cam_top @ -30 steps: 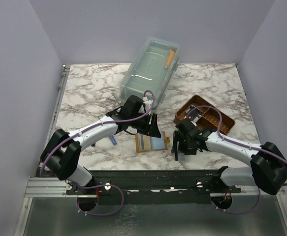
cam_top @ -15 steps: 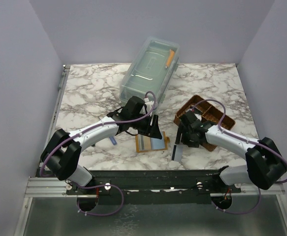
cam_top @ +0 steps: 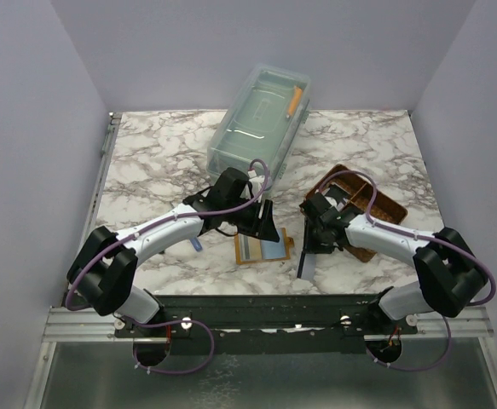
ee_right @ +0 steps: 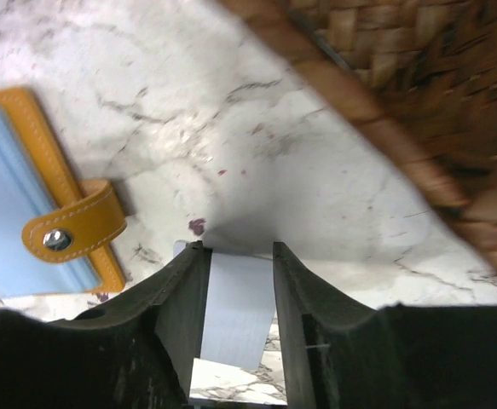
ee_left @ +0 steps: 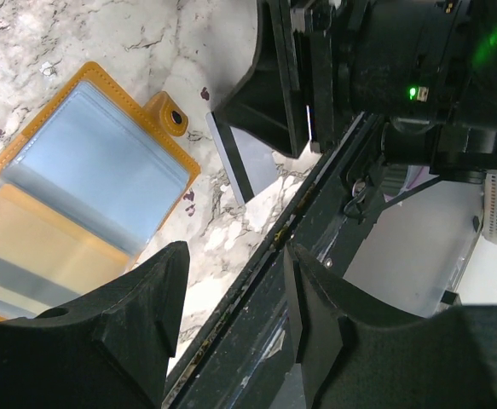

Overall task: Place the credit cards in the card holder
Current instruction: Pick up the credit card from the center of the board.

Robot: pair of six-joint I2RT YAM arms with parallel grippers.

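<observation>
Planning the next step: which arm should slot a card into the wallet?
Right. The right claw is closing on a grey card beside the open wallet; the left claw hangs open and empty by the wallet.

Card holder (ee_left: 86, 196): the left wrist view crops it at the picture's left edge, and its lower part is covered by the left gripper (ee_left: 235, 256). Grey card (ee_right: 231, 315), just right of the card holder: side edges masked by the right gripper (ee_right: 238, 251). Woven tray (ee_right: 401, 102), farther right: blurred, cropped.

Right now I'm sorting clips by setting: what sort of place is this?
Likely a lab test booth, not a home: plain lavender walls enclose a marble-pattern tabletop, with two robot arms bolted to a metal rail.
</observation>
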